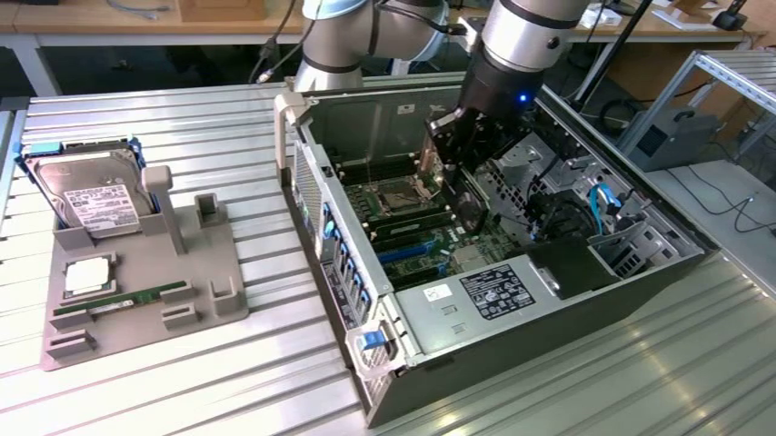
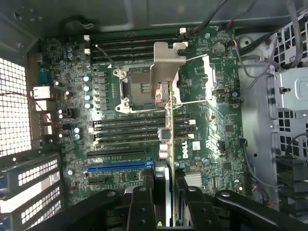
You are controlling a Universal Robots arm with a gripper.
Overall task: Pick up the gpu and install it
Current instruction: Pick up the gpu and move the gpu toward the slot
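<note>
**Claw holds the gpu inside the case**

The claw [image 2: 165, 175] grips the gpu [image 2: 166, 72] tightly. The card stands edge-on between the fingers [image 2: 142, 202], its pale bracket over the motherboard [image 2: 120, 139]. Whether it touches a slot, I cannot tell. The open case [image 1: 325, 227] lies on the worktop [image 1: 182, 391]. Well apart, at the exterior view's left, a grey tray [image 1: 213, 272] carries a hard drive [image 1: 91, 195] and a memory stick [image 1: 122, 300].

Open-topped case [image 1: 303, 173]; cable clutter [image 2: 294, 29] (by drive cage [image 2: 291, 94]).
</note>
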